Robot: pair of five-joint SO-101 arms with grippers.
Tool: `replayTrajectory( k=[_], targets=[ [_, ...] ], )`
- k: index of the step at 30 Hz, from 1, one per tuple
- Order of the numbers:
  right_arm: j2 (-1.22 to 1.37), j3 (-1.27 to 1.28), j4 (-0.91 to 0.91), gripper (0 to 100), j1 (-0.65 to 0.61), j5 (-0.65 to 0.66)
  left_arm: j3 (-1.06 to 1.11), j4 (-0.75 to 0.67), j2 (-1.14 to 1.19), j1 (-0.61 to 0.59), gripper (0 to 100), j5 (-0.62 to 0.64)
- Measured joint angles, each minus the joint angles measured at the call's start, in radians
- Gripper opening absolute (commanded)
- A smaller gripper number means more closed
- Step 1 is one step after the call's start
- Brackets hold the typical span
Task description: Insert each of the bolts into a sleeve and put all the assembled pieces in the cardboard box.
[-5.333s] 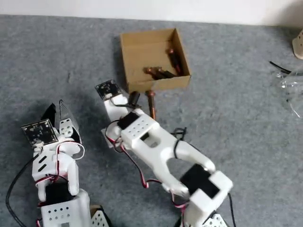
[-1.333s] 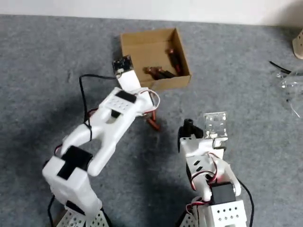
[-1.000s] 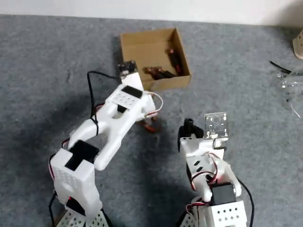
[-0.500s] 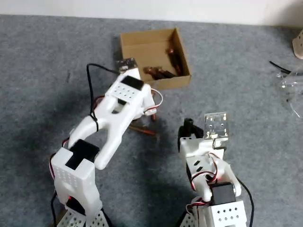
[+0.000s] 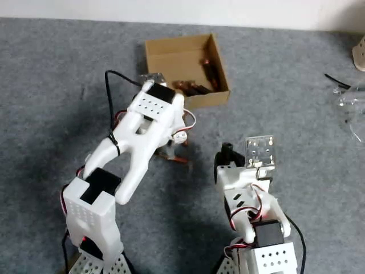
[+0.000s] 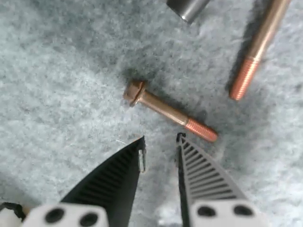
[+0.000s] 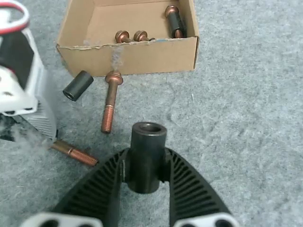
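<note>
A copper bolt lies flat on the grey carpet just beyond the tips of my left gripper, which is open with nothing between its fingers. In the high view this bolt peeks out from under the left arm. A second bolt and a loose black sleeve lie farther off, near the cardboard box. My right gripper is shut on a black sleeve held upright, hole upward, back from the box. Several assembled pieces lie in the box.
The left arm's gripper stands close to the loose sleeve and the loose bolt in front of the box. Clear plastic items lie at the far right. Open carpet surrounds the right arm.
The right arm withdrew from the box front and now holds a sleeve. The left arm came in over the bolt, which turned and shifted slightly away from the box. In the last second the right arm kept still.
</note>
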Motion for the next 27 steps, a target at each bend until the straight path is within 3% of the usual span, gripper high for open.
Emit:
replayTrajectory(
  k=[9,18,27],
  targets=[
    [0.000,0.043,-0.052,0.5,0.002,0.000,0.000,0.000,0.011,-0.002,12,0.397],
    [0.000,0.048,-0.061,0.5,0.003,0.000,0.009,-0.127,0.164,0.000,12,0.431],
    [0.000,0.048,-0.061,0.5,0.002,0.000,-0.052,-0.130,0.279,-0.009,11,0.433]
  ],
)
